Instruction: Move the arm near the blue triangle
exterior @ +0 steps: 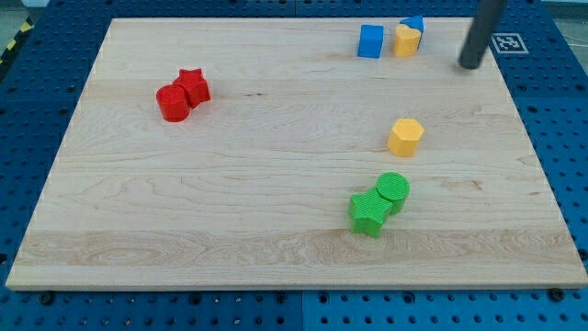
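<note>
The blue triangle (414, 23) sits at the view's top right edge of the wooden board (276, 138), partly hidden behind a yellow block (406, 41) that touches it. A blue cube (370, 41) stands just left of the yellow block. My tip (470, 64) is the lower end of the dark rod coming in from the view's top right. It rests on the board to the right of and slightly below the blue triangle, apart from it.
A yellow hexagon block (405, 137) lies right of centre. A green cylinder (392, 190) and a green star (368, 213) touch below it. A red star (193, 86) and a red cylinder (172, 102) touch at the upper left.
</note>
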You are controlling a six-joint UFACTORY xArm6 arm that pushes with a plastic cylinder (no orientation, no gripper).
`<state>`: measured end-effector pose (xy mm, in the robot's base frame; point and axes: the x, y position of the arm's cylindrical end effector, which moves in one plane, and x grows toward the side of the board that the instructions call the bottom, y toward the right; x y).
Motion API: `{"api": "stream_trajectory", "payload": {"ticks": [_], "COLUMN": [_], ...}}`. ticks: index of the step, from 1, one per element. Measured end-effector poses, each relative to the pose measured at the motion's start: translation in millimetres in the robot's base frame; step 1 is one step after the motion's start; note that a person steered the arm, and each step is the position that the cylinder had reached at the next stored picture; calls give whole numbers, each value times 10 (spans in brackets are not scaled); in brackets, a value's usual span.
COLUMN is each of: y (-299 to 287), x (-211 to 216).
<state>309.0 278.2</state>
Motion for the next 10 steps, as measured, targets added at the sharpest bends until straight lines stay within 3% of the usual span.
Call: {"api": "stream_trajectory", "payload": {"ticks": [1,3,4,5,8,10], "y": [274,-300,-593,-690,-184,-254], "x": [-3,-922,-1174,-1180,-1181,-1175]}}
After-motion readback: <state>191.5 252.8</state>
